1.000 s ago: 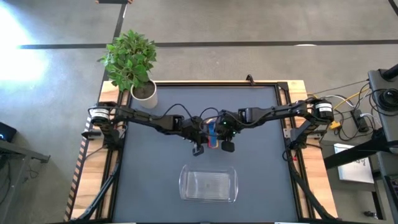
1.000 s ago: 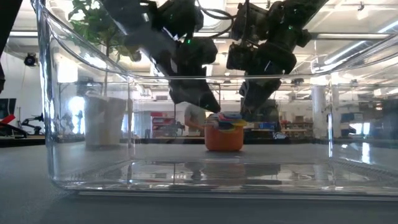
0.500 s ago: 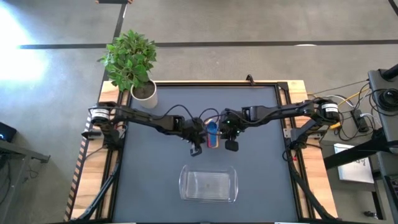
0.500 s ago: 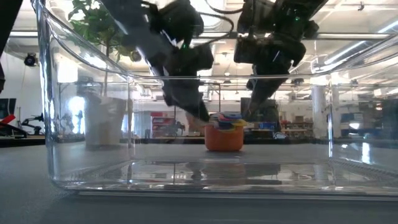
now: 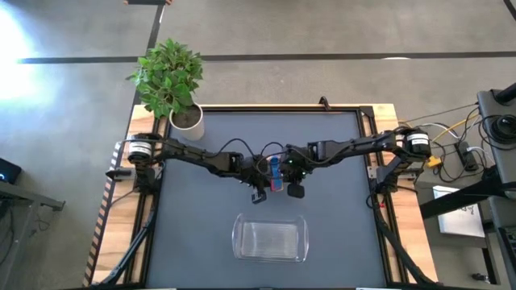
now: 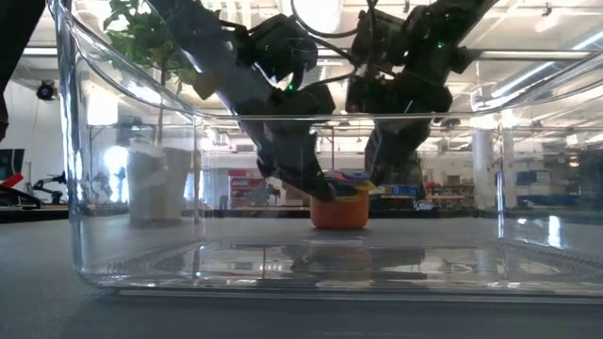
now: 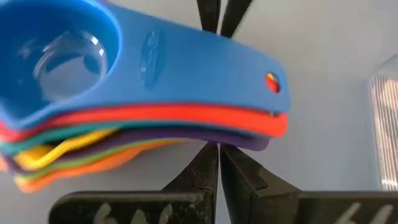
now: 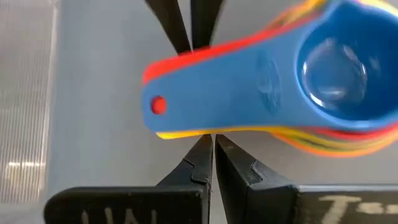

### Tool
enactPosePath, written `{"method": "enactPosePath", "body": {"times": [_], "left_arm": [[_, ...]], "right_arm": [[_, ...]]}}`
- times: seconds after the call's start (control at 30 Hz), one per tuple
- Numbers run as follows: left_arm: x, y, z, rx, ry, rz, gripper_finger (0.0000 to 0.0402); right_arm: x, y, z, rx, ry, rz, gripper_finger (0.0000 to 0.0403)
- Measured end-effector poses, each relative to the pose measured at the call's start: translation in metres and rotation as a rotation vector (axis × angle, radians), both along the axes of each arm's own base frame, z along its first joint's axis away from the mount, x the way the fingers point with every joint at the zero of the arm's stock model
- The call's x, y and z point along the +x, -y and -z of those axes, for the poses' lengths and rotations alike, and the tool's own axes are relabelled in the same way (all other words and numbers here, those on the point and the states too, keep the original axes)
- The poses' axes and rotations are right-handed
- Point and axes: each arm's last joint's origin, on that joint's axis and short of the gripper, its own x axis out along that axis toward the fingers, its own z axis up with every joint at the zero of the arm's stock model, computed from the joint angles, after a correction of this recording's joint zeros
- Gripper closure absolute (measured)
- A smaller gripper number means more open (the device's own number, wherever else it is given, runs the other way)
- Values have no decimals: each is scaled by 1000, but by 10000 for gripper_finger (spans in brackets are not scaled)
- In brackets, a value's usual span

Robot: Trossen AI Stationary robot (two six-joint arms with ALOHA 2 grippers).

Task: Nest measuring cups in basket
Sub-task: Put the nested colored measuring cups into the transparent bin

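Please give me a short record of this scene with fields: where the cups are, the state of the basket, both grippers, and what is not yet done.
cups: measuring cups nested in one stack, blue on top, orange lowest, standing on the table behind the basket
basket: basket holds nothing
left gripper: left gripper shut, tips at one side of the stacked handles
right gripper: right gripper shut, tips at the opposite side
other: plant pot at the table's far left corner
not yet done: stack is not in the basket
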Motion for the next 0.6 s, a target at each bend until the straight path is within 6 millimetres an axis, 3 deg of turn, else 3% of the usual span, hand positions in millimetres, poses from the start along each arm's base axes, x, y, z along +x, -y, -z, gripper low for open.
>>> {"method": "enactPosePath", "body": {"times": [0.27, 0.6], "left_arm": [[7, 0, 9, -11, 37, 14, 402], [11, 0, 6, -14, 91, 15, 402]], "right_arm": [[3, 0, 1, 0, 15, -1, 394], [0, 0, -2, -2, 9, -3, 394]]}}
